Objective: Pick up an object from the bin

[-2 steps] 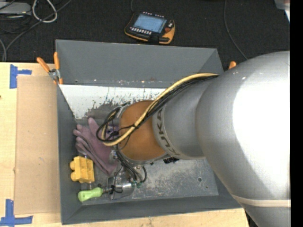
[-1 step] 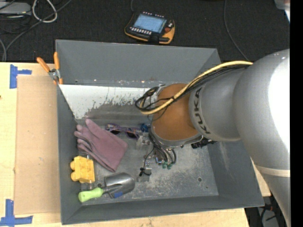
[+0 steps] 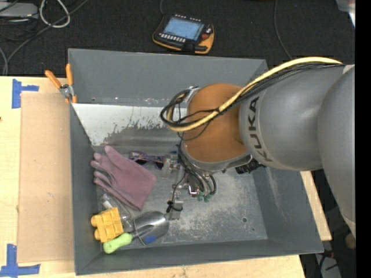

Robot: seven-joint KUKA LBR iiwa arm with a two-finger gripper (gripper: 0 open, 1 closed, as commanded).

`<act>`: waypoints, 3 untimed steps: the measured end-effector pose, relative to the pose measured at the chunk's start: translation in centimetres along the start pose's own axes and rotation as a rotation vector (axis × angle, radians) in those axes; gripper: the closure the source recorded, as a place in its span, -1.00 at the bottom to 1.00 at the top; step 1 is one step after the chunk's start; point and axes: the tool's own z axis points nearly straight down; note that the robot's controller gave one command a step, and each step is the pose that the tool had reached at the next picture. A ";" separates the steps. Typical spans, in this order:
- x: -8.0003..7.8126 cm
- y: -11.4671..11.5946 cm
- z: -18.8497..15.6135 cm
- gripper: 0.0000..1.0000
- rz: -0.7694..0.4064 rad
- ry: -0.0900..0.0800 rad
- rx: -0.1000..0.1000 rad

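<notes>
My gripper (image 3: 173,206) hangs low over the bin floor near the front, below the orange wrist cover. Just to its left and slightly nearer the front lies a silver metal scoop (image 3: 149,223) with a green handle. A yellow toy block (image 3: 107,223) rests against the scoop's left side in the front left corner. A mauve rubber glove (image 3: 124,176) lies flat further back on the left, its fingers pointing to the bin's left wall.
A small purple and blue thing (image 3: 142,156) lies behind the glove near the back slope, partly under the arm. The arm and its cables cover the bin's middle and right. Bare dusty floor stretches to the right of the gripper.
</notes>
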 end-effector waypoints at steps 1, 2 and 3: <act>1.0 -0.5 -1.7 -1.00 0.003 -0.017 -0.007; 2.4 -0.1 -1.1 -1.00 -0.134 -0.002 0.000; 2.1 2.5 4.4 -1.00 -0.115 -0.012 -0.002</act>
